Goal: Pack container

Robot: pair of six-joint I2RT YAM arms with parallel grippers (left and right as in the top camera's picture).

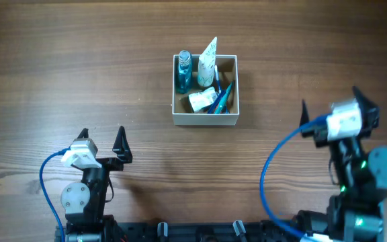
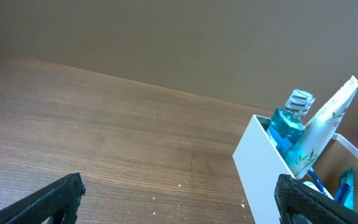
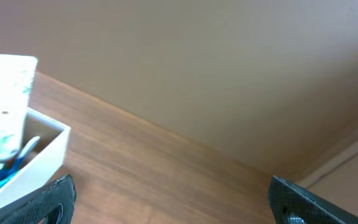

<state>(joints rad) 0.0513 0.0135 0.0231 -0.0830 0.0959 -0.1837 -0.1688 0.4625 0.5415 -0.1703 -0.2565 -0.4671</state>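
The container (image 1: 204, 119), a small square white-walled box, sits at the table's middle back. In it stand a blue liquid bottle (image 1: 183, 71) and a white tube with a leaf print (image 1: 207, 59), with a small white tube (image 1: 201, 99) and blue toothbrushes (image 1: 222, 98) lying beside them. My left gripper (image 1: 102, 142) is open and empty at the front left, well short of the box. My right gripper (image 1: 329, 106) is open and empty to the box's right. The left wrist view shows the box wall (image 2: 260, 168), bottle (image 2: 289, 121) and tube (image 2: 325, 127).
The wooden table (image 1: 79, 74) extends around the box. A tan wall (image 3: 216, 68) stands behind the table. The box corner (image 3: 36, 163) shows at the left of the right wrist view.
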